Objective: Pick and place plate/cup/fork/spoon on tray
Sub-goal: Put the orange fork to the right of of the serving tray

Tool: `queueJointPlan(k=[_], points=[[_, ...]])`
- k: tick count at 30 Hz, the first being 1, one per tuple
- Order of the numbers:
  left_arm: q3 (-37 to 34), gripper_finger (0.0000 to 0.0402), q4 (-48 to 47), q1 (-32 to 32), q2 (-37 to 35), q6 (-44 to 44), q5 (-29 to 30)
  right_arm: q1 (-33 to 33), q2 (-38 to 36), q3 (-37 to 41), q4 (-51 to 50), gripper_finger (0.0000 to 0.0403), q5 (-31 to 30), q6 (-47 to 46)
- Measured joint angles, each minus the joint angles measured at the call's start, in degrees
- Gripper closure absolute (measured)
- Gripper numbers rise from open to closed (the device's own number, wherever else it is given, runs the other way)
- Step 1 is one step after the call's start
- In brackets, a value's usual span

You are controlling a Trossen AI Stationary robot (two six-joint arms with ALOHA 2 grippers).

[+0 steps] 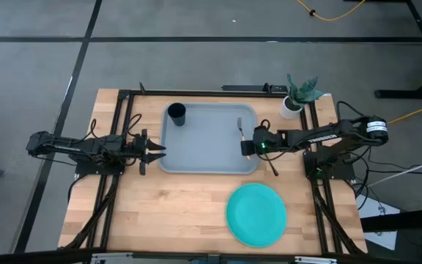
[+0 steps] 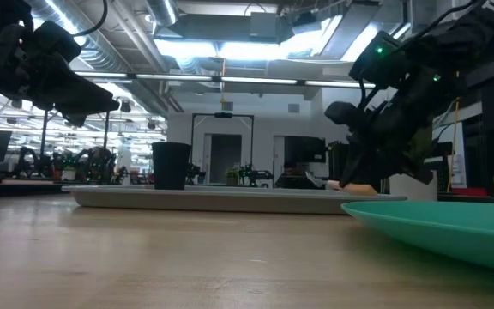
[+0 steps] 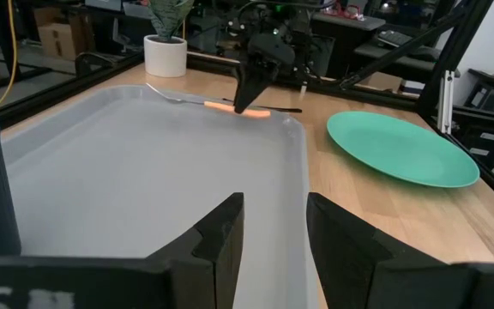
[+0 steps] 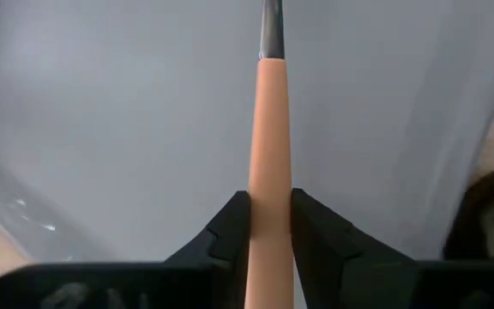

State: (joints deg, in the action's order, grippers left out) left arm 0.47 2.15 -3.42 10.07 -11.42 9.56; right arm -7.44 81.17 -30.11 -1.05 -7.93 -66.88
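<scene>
The pale grey-blue tray (image 1: 196,158) lies at the table's middle, with the dark cup (image 1: 176,114) upright in its far left corner. My right gripper (image 1: 249,144) is shut on the orange-handled fork (image 1: 239,126) over the tray's right side. The teal plate (image 1: 256,213) lies flat on the table near the front edge. The spoon's thin dark handle (image 1: 272,167) lies on the table just right of the tray; its bowl is hidden. My left gripper (image 1: 156,149) is open and empty at the tray's left rim. My right gripper pinches the fork's orange handle (image 4: 269,184) between its two fingers, on the handle's two sides. The fingers (image 3: 249,90) point down from above. The fork lies about level, low over the tray, its metal tip (image 4: 271,26) toward the far edge; whether it touches the tray I cannot tell.
A white pot with a green plant (image 1: 293,103) stands at the table's far right, behind the right arm. Bare wood lies left of the plate along the front of the table. Black frame rails run along both table sides.
</scene>
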Motion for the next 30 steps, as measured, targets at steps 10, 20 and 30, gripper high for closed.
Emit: queueJointPlan(k=[10,20,30], points=[[0.0,0.028,0.0,0.0,-0.02,0.0,0.0,0.0,-0.03,-0.02,-1.16,0.0329,-2.09,-7.84],[0.0,0.028,0.0,0.01,-0.01,0.0,0.0,0.07,-0.03,-0.02,-1.83,0.0328,-2.06,-10.68],[0.0,0.028,0.0,0.02,-0.02,0.0,0.0,0.09,-0.03,-0.02,-4.58,0.0328,-2.73,-10.7]])
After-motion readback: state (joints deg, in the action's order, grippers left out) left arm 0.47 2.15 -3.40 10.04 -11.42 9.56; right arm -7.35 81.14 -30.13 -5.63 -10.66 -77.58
